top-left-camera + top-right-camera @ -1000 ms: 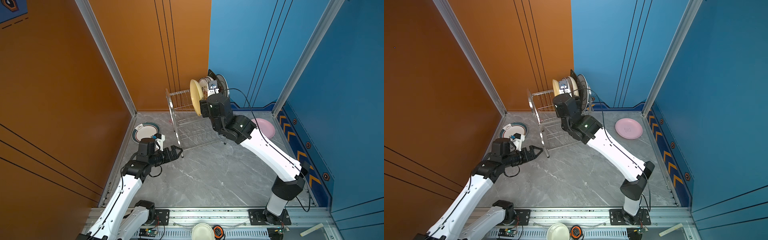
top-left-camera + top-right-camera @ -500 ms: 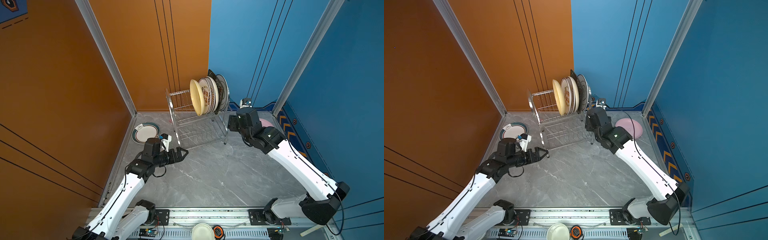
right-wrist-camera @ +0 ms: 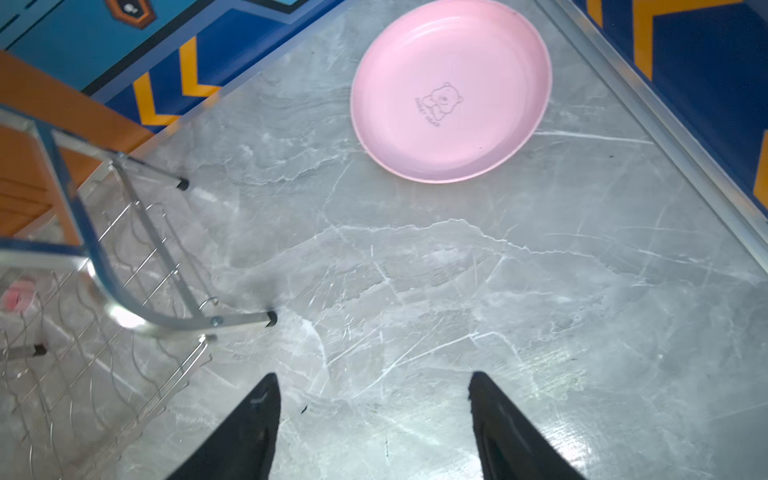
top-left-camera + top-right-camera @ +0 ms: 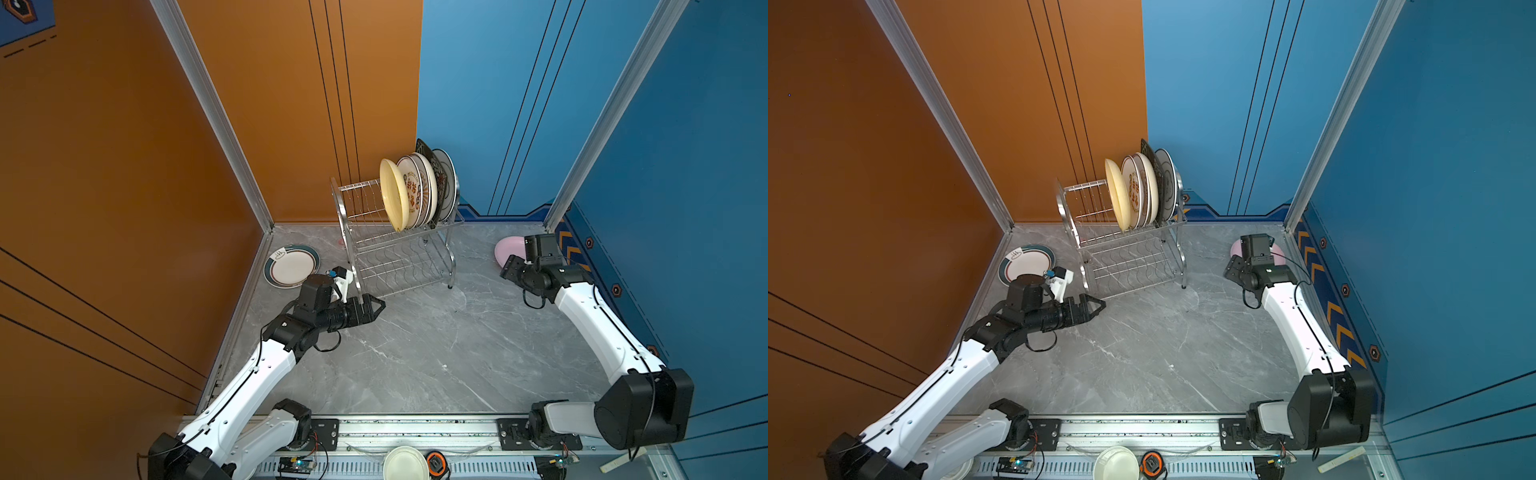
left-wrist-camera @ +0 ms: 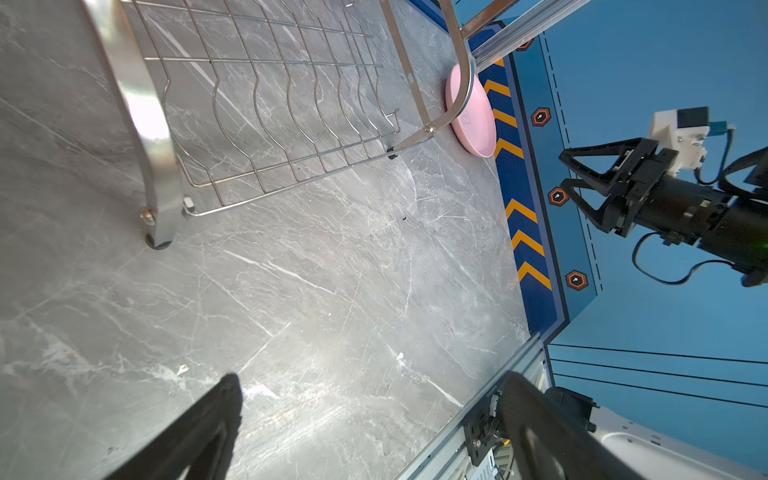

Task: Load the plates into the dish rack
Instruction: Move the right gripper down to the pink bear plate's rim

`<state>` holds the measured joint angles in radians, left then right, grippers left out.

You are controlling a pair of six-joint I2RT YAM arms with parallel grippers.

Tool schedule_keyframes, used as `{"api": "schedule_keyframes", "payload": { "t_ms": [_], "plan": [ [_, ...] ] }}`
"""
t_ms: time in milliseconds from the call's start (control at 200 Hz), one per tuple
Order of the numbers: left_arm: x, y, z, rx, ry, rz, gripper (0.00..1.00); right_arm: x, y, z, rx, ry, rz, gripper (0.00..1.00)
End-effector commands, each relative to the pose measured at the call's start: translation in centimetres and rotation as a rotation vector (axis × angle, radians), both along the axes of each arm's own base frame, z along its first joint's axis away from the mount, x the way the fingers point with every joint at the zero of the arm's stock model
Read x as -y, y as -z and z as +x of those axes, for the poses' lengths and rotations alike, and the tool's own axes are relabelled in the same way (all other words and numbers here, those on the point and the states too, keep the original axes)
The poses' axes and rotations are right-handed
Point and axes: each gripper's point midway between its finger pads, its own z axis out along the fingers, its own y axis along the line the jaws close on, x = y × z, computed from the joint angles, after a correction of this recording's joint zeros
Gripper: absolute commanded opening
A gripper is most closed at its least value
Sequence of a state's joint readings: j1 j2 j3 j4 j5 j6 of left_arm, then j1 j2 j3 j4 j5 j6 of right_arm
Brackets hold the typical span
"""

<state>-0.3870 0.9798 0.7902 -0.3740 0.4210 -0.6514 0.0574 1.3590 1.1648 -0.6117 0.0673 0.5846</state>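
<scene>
The dish rack (image 4: 397,253) (image 4: 1129,257) stands at the back of the floor. Several plates stand upright in its upper tier, with a pale yellow plate (image 4: 390,195) (image 4: 1116,195) at the front of the row. A pink plate (image 3: 451,89) (image 4: 508,248) (image 5: 469,112) lies flat at the right, partly hidden in both top views by my right wrist. My right gripper (image 3: 372,376) (image 4: 507,269) hovers open and empty just short of it. A teal-rimmed plate (image 4: 291,266) (image 4: 1027,262) lies at the left. My left gripper (image 5: 372,380) (image 4: 376,307) is open and empty by the rack's front left foot.
A white round dish (image 4: 405,463) and a small orange-and-black item (image 4: 436,461) sit on the front rail. A small pink object (image 4: 341,241) lies behind the rack. Orange and blue walls enclose the grey marble floor (image 4: 415,353).
My right gripper left the pale yellow plate standing in the rack's upper tier, then swung right and down to the pink plate. My left gripper edged right toward the rack's foot.
</scene>
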Motion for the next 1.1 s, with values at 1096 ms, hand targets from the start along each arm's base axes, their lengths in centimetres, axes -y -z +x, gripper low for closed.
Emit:
{"api": "schedule_keyframes", "payload": {
  "t_ms": [1096],
  "plan": [
    [1.1, 1.2, 2.8, -0.02, -0.035, 0.024, 0.98, 14.9, 13.0, 9.6, -0.217, 0.354, 0.163, 0.58]
  ]
}}
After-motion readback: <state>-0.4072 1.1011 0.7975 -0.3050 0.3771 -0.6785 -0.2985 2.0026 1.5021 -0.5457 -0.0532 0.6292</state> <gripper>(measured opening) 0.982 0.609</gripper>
